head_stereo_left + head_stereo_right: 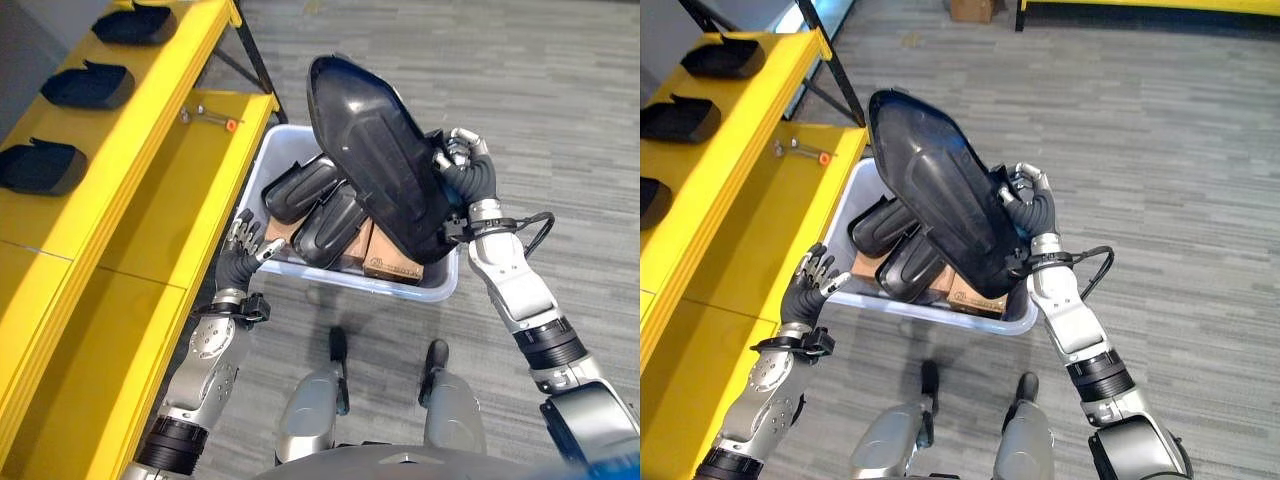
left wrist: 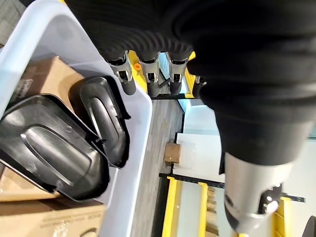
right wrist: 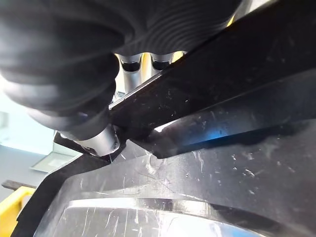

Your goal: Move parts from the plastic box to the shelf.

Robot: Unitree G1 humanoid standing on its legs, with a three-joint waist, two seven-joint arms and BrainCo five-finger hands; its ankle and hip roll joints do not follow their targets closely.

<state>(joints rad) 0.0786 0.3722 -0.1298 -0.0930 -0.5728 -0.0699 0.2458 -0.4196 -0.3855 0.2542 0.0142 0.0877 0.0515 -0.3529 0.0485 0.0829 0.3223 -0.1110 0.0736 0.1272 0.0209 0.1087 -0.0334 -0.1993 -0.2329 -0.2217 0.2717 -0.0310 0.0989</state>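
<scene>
Black and glossy, a large moulded part (image 1: 375, 155) is clamped at its edge by the right hand (image 1: 462, 170), fingers and thumb curled onto it, and held tilted above the plastic box (image 1: 420, 290). Inside the pale box lie two smaller black parts (image 1: 315, 205) on brown cartons (image 1: 395, 262). At the box's 9 o'clock wall the left hand (image 1: 243, 250) hovers near the rim, fingers fairly straight and gripping nothing. Further toward 9 and 10 o'clock runs the yellow shelf (image 1: 180, 60), carrying three dark parts (image 1: 88, 85) on its upper level and a small tool (image 1: 208, 118) on its lower level.
</scene>
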